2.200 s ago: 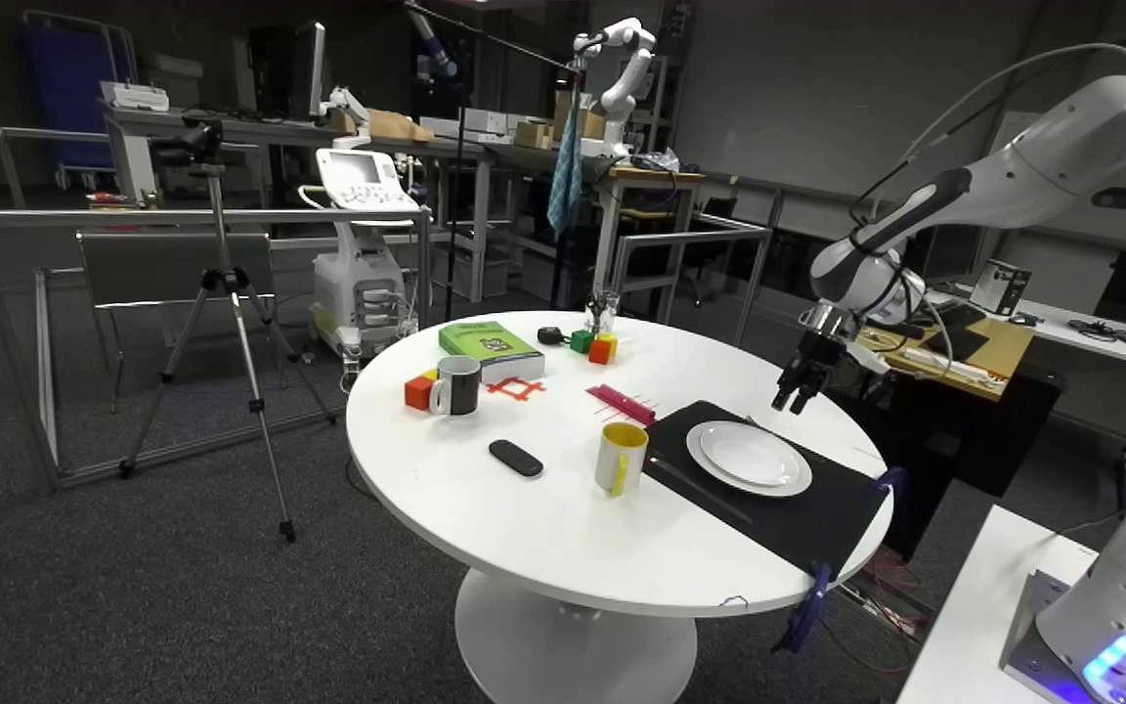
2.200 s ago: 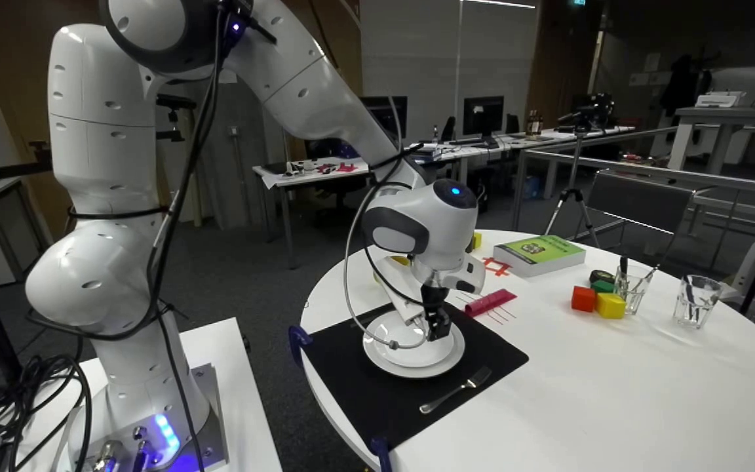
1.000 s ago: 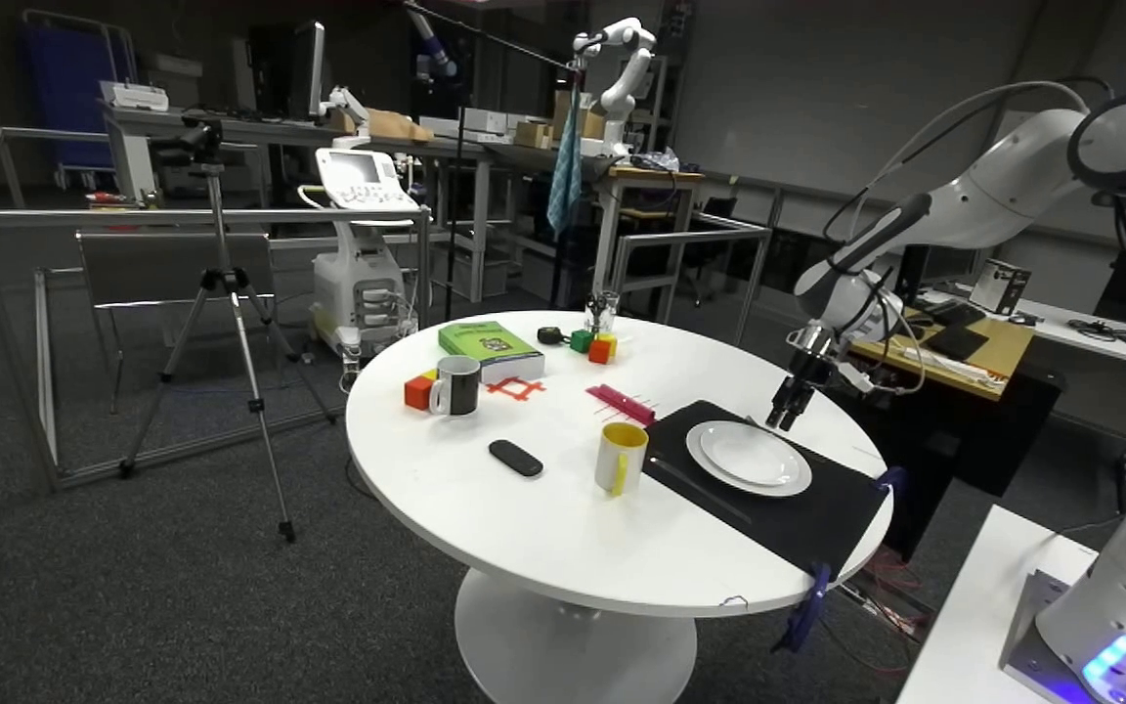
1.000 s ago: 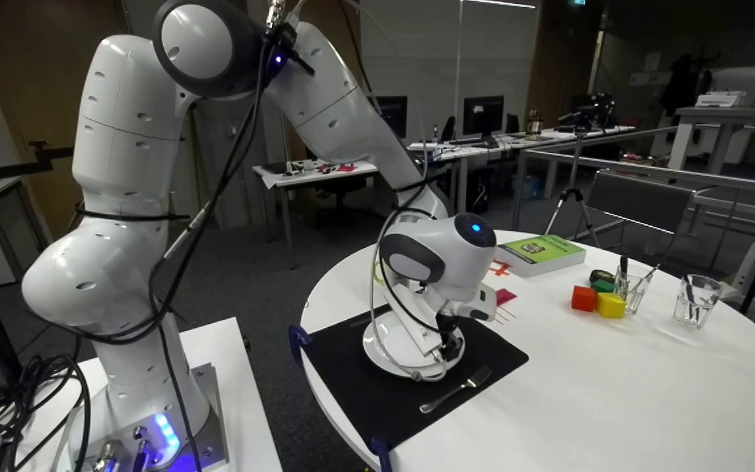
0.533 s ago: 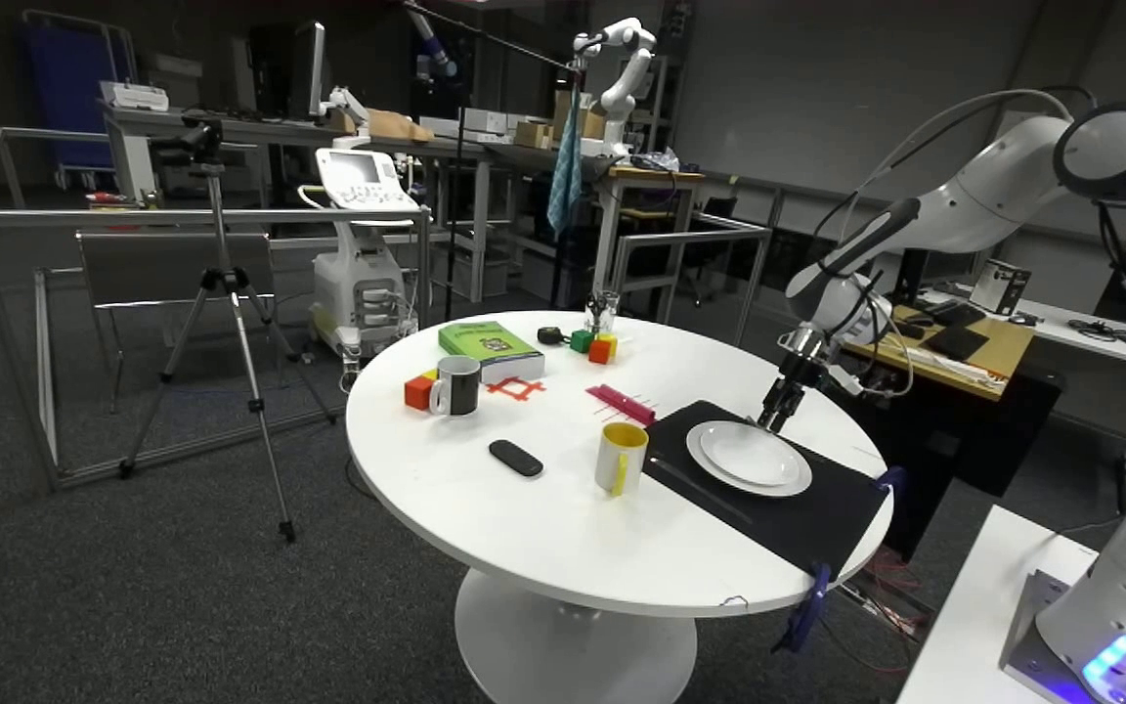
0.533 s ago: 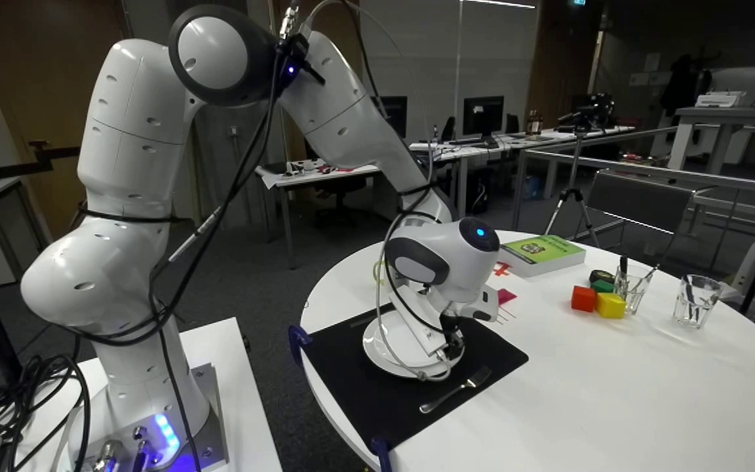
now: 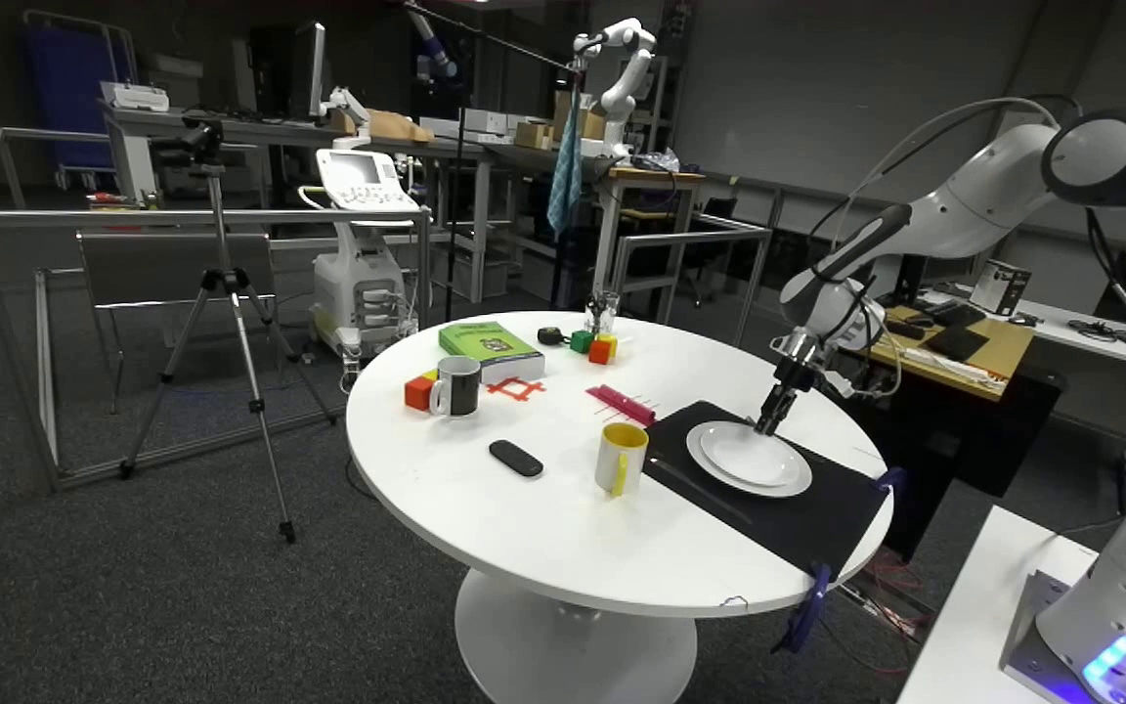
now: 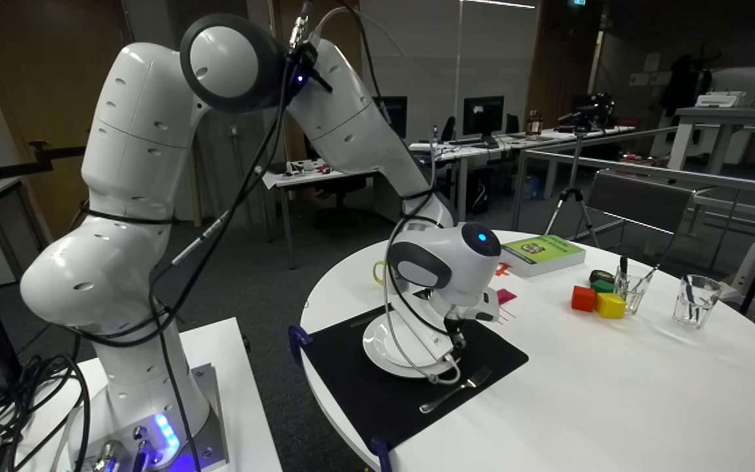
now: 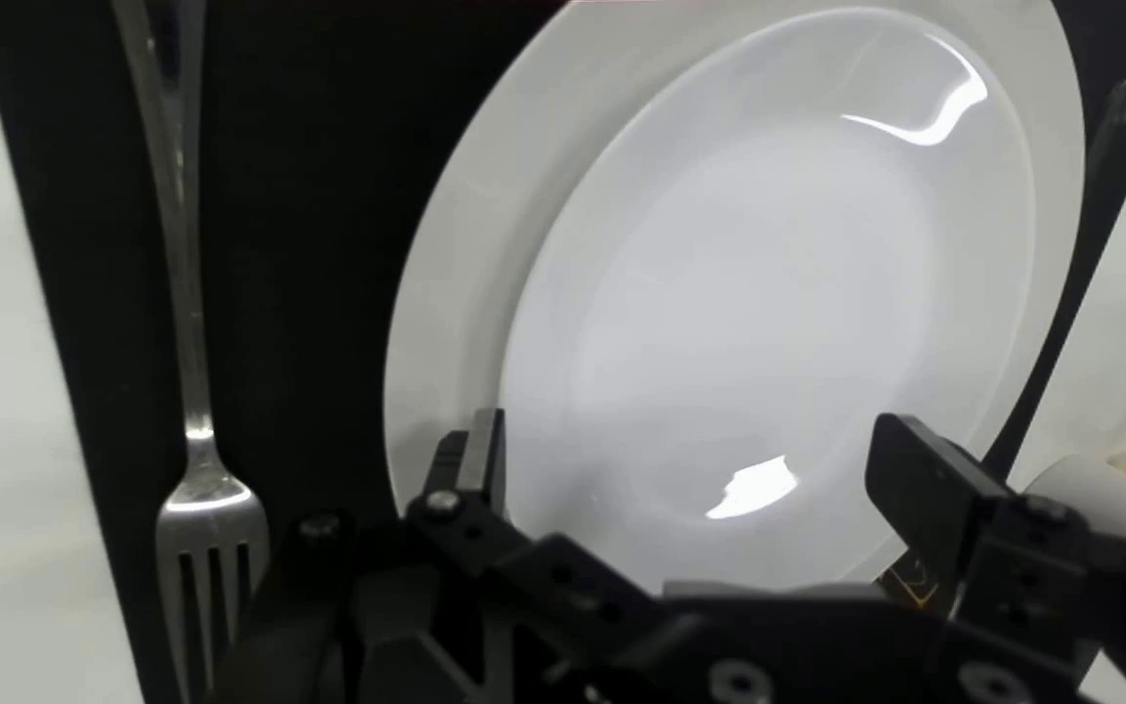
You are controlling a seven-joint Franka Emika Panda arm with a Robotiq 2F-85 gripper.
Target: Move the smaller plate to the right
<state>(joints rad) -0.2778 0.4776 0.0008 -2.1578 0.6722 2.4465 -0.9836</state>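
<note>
The arm [image 8: 138,128] stands on its base [image 8: 128,396], elbow [image 8: 225,62] high above it; the forearm [image 8: 358,134] slopes down, away from the base. Wrist [image 8: 468,265] tilted; jaws point obliquely downward, spread wide.

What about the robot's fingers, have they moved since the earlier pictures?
Yes. In an exterior view, against the black mat, the fingers have moved down and toward the picture's left, closer to the smaller plate.

floor [image 7: 182,616]: dark grey | table [image 7: 514,513]: round, white | wall [image 8: 410,46]: grey | light [image 8: 501,3]: bright strip
</note>
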